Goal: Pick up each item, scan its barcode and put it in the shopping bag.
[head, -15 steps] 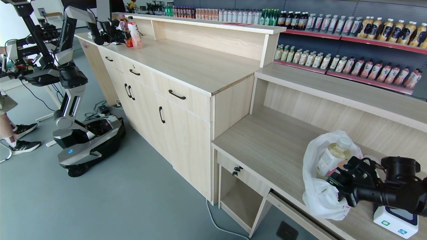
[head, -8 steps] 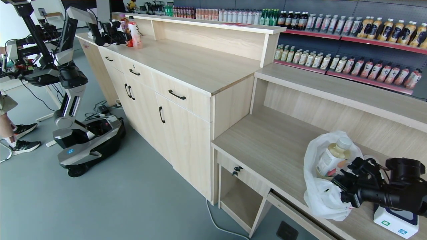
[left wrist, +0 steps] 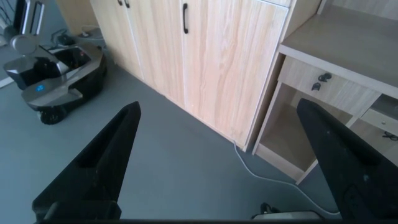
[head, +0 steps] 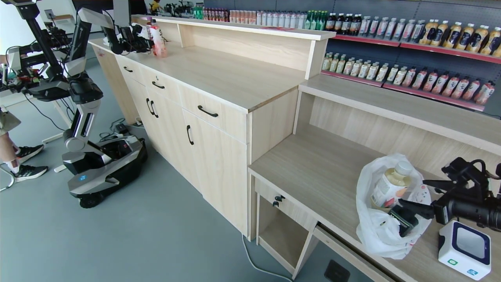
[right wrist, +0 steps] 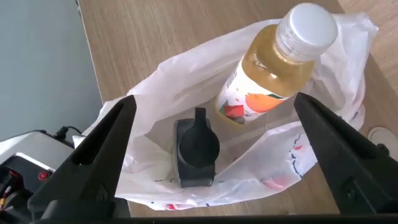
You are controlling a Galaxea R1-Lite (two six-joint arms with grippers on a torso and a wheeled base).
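A white plastic shopping bag (head: 377, 235) lies open on the low desk (head: 321, 172) at the right. Inside it leans a bottle of yellowish drink with a white cap (head: 389, 184) (right wrist: 273, 62). A black item (head: 403, 223) (right wrist: 198, 152) lies beside the bottle in the bag (right wrist: 155, 180). My right gripper (head: 413, 192) (right wrist: 214, 102) is open just above the bag's mouth, holding nothing. The white barcode scanner (head: 464, 248) stands right of the bag. My left gripper (left wrist: 217, 112) hangs open over the grey floor, in front of the cabinet.
A tall wooden counter (head: 219, 74) with drawers stands to the left of the desk. Another robot (head: 84, 102) works at its far end, by some bottles (head: 156, 39). Shelves of drinks (head: 407, 74) line the back wall. A cable (head: 258, 266) runs along the floor.
My right gripper, which was down in the bag around the black item, has opened and risen. The black item now lies loose in the bag.
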